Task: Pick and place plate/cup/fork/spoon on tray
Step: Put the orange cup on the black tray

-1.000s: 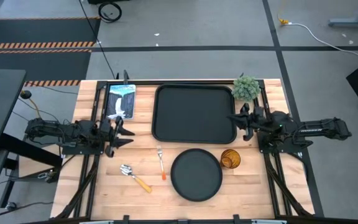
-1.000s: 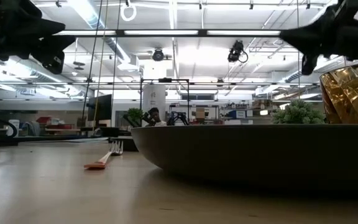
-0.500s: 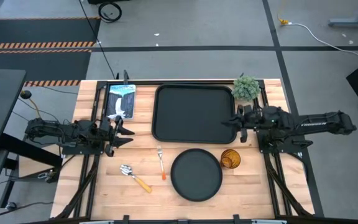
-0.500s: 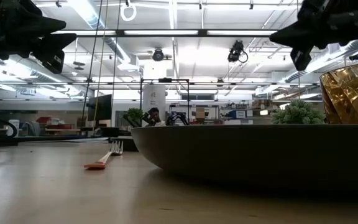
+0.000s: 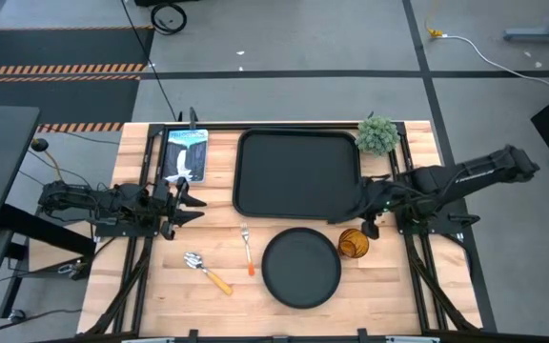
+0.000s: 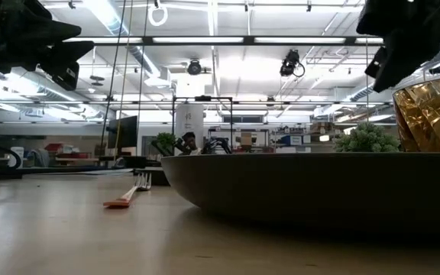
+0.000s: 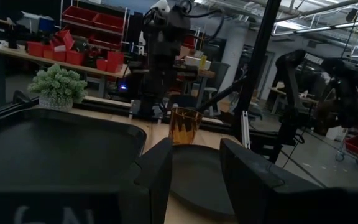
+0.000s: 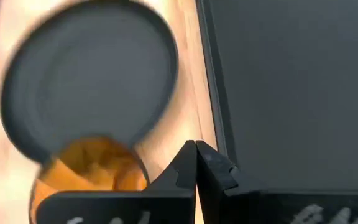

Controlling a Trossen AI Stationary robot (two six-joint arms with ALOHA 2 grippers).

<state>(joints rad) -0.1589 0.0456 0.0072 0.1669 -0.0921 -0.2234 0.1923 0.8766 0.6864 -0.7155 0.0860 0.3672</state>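
Note:
The black tray (image 5: 298, 174) lies at the table's far middle. The round black plate (image 5: 301, 267) lies in front of it, with the amber cup (image 5: 353, 244) standing at its right. The fork (image 5: 247, 250) and the spoon (image 5: 206, 272) lie left of the plate. My right gripper (image 5: 366, 216) is shut and empty. It is tipped down over the tray's near right corner, just beyond the cup (image 8: 92, 168). My left gripper (image 5: 196, 202) is open and empty at the tray's left, and its fingers (image 7: 157, 180) point across the table.
A small green potted plant (image 5: 376, 134) stands at the tray's far right corner. A blue-and-white card (image 5: 185, 154) lies at the far left. Bare wood lies around the fork and spoon and at the near right of the cup.
My right gripper has moved from beside the tray's right edge toward the table's near edge and the cup, and has tipped downward. The left arm and all the things have kept still.

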